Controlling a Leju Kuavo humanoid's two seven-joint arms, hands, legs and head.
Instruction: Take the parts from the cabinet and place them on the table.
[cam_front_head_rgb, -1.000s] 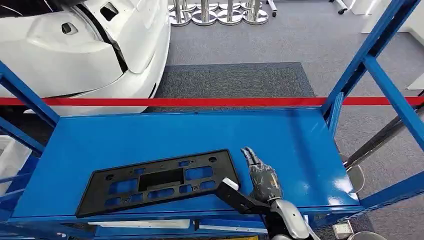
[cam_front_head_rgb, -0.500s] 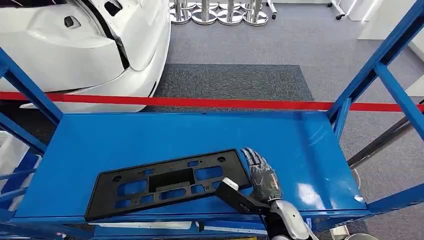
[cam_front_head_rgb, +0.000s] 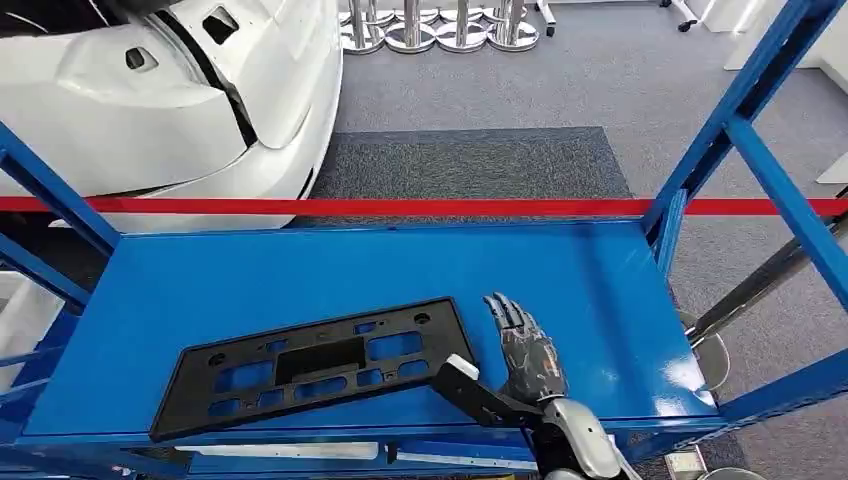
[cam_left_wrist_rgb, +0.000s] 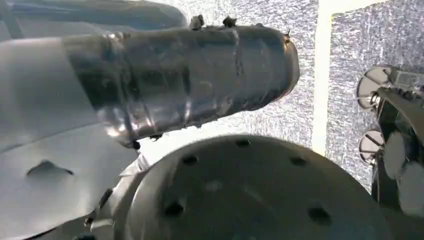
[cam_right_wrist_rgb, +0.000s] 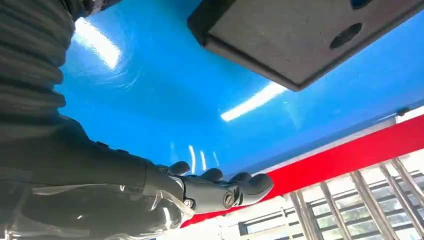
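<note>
A flat black plastic bracket plate with several cut-outs lies on the blue shelf of the cabinet, near its front edge. My right hand rests on the shelf just beside the plate's right end, fingers stretched out flat and pointing away from me. Its wrist camera mount reaches sideways to the plate's near right corner; I cannot tell whether it touches. In the right wrist view the fingers lie straight along the shelf with the plate's corner beside them. A grey taped part of my left hand sits close to the lens, its fingers unreadable.
Blue frame posts rise at the shelf's right, and blue rails at its left. A red bar runs along the shelf's back edge. Beyond stand a white car body and grey carpet.
The head camera swayed and came back. The right hand and the plate lie as they did a second ago.
</note>
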